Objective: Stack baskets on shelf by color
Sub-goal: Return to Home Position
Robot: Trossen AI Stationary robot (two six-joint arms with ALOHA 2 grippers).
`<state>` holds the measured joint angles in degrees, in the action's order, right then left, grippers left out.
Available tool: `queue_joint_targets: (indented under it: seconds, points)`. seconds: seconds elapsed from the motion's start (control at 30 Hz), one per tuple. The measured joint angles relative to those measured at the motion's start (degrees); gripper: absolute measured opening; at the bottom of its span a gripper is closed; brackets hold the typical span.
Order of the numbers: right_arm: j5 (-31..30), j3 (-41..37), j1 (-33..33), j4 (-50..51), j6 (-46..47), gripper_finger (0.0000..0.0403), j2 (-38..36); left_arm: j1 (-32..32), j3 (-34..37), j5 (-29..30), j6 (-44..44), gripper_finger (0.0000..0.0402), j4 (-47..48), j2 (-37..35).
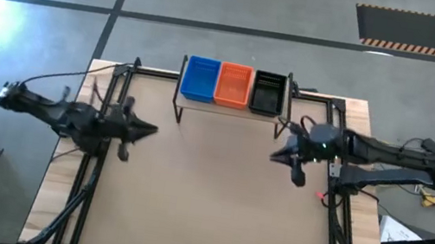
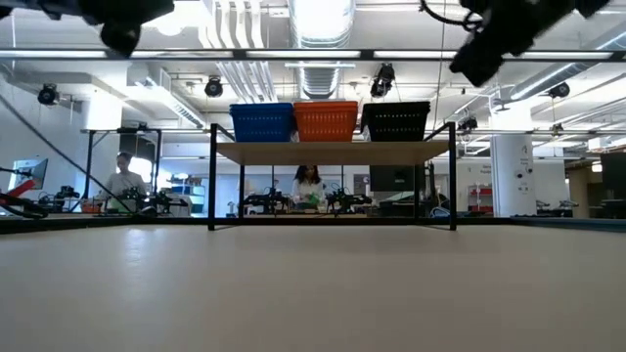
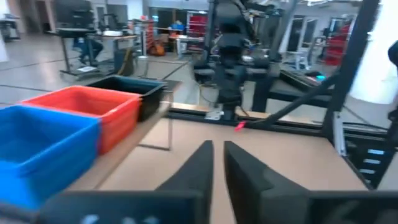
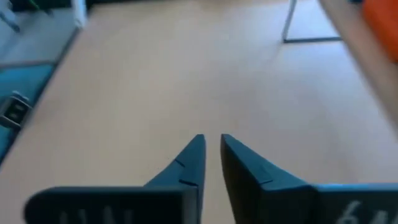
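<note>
My left hand (image 1: 150, 131) and right hand (image 1: 275, 156) are both clenched, empty, over the table (image 1: 204, 207). The shelf (image 2: 333, 151) is ahead between them. Blue basket (image 1: 200, 78) nearest left, orange basket (image 1: 234, 85) middle, black basket (image 1: 267, 93) nearest right.

A grey concrete floor (image 1: 314, 67) carries a dark line (image 1: 215, 27) and a hazard-striped mat (image 1: 431, 35). Far past the left fingers (image 3: 198, 171) stand workbenches (image 3: 93, 37) and red racks (image 3: 198, 22). Bright ceiling lights (image 2: 321, 15) hang overhead; two people (image 2: 307, 186) are among the benches.

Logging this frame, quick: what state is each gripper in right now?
Left gripper: closed, holding nothing.
Right gripper: closed, holding nothing.
</note>
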<state>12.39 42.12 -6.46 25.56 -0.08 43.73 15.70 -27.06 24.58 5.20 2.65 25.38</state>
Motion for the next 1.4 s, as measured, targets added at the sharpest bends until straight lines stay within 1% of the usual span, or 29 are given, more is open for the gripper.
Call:
queue_joint_targets:
  seconds: [0.07, 0.13, 0.2, 0.33, 0.57, 0.7, 0.83, 1.03, 1.13, 1.27, 1.3, 1.4]
  points:
    - [0.09, -5.76, 1.66, -6.06, 2.79, 0.0023, -3.48, -1.39, 0.73, -0.44, 0.1, 0.0007, 4.5, -3.42]
    - [0.06, -10.91, 3.27, -11.95, 5.5, 0.0012, -6.7, -2.09, 2.54, -0.85, 0.41, 0.0006, 6.49, -7.83]
    - [0.06, -15.44, 4.73, -16.45, 7.29, 0.001, -9.57, -2.43, 4.98, -1.97, 0.47, 0.0002, 6.94, -12.21]
    - [0.1, -22.9, 6.56, -24.61, 10.3, 0.0009, -14.68, -2.89, 9.28, -2.2, 0.46, 0.0001, 6.24, -18.13]
    - [0.08, -34.65, 8.1, -37.28, 12.76, 0.0009, -22.46, -3.38, 14.98, -1.63, 0.45, 0.0, 5.21, -24.34]
    - [-0.01, -40.54, 8.11, -43.77, 12.99, 0.0009, -26.18, -3.81, 17.05, -0.09, 1.35, 0.0, 5.12, -23.86]
    - [-1.02, -41.41, 8.22, -40.43, 12.28, 0.0009, -28.98, -4.11, 19.87, 0.91, 3.26, 0.0, 4.21, -24.23]
    - [-0.92, -41.41, 8.18, -40.42, 5.89, 0.0009, -31.67, -4.1, 26.45, 1.56, 3.54, 0.0, -6.3, -24.21]
    - [-2.51, -41.43, 8.19, -40.44, 5.59, 0.0009, -32.66, -4.08, 26.57, 1.49, 3.33, 0.0, -7.31, -23.62]
    - [-3.9, -41.43, 8.19, -40.2, 5.05, 0.0009, -33.21, -4.13, 26.59, 2.45, 0.81, 0.0, -6.77, -24.2]
    - [-4.14, -41.43, 8.19, -39.41, 4.74, 0.0009, -33.23, -4.14, 26.59, 2.62, 0.05, 0.0, -6.77, -24.19]
    - [-7.38, -41.43, 8.19, -36.16, 5.5, 0.0009, -33.18, -4.67, 26.6, 3.67, -1.36, 0.0, -6.74, -24.21]
